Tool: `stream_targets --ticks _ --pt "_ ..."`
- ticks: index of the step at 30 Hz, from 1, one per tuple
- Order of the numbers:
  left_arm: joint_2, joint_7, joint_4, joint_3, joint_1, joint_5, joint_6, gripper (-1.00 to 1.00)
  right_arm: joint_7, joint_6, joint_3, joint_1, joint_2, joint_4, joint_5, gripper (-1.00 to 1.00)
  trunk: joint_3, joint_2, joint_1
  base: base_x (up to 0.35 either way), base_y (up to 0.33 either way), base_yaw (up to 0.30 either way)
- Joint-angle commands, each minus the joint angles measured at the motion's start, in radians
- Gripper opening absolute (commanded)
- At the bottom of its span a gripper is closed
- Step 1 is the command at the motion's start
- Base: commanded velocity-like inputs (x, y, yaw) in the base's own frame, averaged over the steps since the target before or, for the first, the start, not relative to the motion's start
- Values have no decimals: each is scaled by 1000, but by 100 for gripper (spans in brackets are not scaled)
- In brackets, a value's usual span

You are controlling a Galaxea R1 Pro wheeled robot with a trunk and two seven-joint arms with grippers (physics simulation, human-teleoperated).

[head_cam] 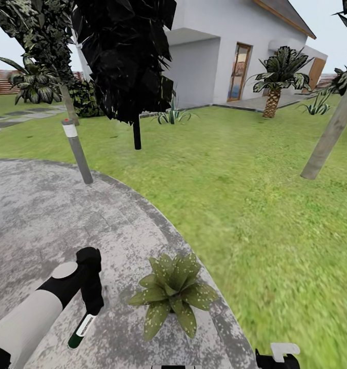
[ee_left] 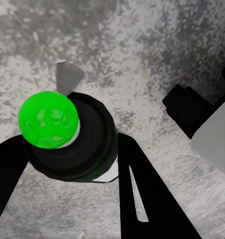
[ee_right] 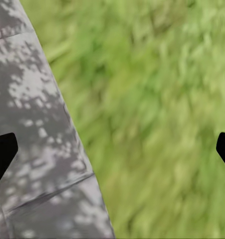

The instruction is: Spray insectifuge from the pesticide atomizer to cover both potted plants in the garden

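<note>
On the grey patio, the left end effector pinches the pesticide atomizer — a slim dark green bottle with a white label, hanging green end down at about 7 o'clock in the head view. It looks light, rigid and smooth, likely to slip unless gripped across the mid-body, not near the upper end as it is now. Its contents cannot be seen. A potted plant, no pot visible, sits just to the bottle's 3 o'clock at the paving's edge. The right end effector — fingers spread, empty — hangs over the seam of patio and lawn.
</note>
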Motion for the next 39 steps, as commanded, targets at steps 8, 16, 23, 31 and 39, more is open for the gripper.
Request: stream_targets --ticks 8,16,23,31,39 --pt "-48 -8 -4 -11 -25 -11 11 -100 -2 -4 8 0 1 1 -10 100 -1 0 0 50 21 0" --pt "-37 -8 -4 -11 -29 -15 8 -100 -2 -4 8 0 1 2 -11 100 -1 0 0 -187 0 0" --pt "-37 -8 -3 -10 -76 -19 8 -100 -2 -4 7 0 1 2 -10 100 -1 0 0 -19 0 -14" --pt "-52 -8 -9 -18 -100 -57 6 -100 -2 -4 7 0 1 2 -10 100 1 0 0 0 0 -119" --pt "-154 -8 -18 -17 -138 -188 9 -100 -3 -4 7 0 2 2 -12 100 1 0 0 0 0 23"
